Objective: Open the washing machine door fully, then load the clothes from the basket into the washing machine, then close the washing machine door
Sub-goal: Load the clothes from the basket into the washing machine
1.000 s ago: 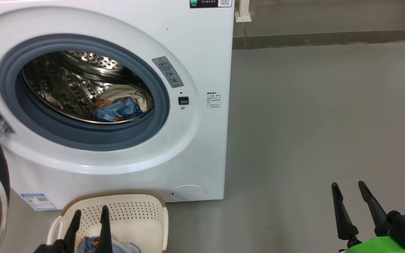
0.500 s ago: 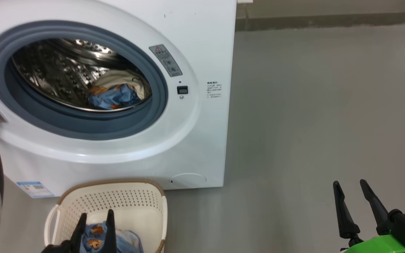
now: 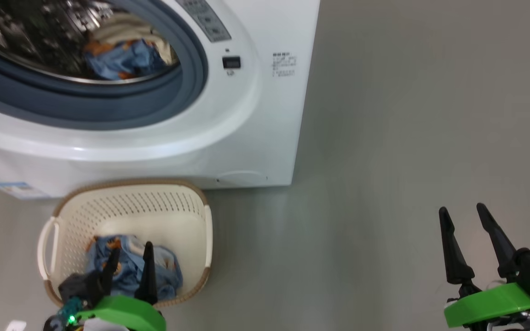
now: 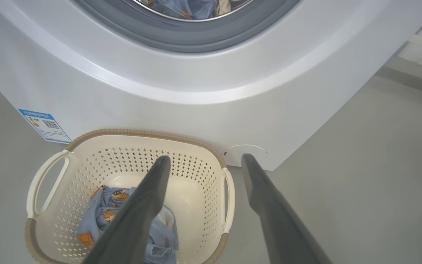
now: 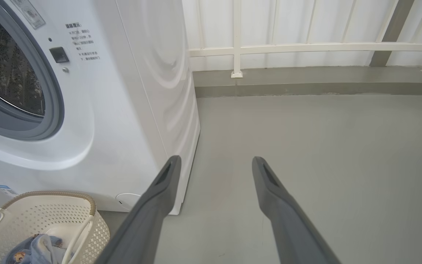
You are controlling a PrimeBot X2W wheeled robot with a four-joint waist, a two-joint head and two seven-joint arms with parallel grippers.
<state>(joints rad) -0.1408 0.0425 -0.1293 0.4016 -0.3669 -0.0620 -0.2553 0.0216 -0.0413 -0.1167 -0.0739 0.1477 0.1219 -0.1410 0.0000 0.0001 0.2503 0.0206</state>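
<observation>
While the left gripper point(image 3: 132, 248) hangs spread over the clothes point(image 3: 166, 269) in the basket point(image 3: 131, 185) at lower left, the right gripper point(image 3: 462, 208) gapes empty at lower right; more apparently lie in the washing machine point(image 3: 256, 133).

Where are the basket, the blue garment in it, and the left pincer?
basket point(image 3: 145, 204), head view, perforated back wall.
blue garment point(image 4: 101, 211), left wrist view, crumpled middle, lying in the basket.
left pincer point(image 3: 131, 247), head view, midway between its open fingertips.
</observation>
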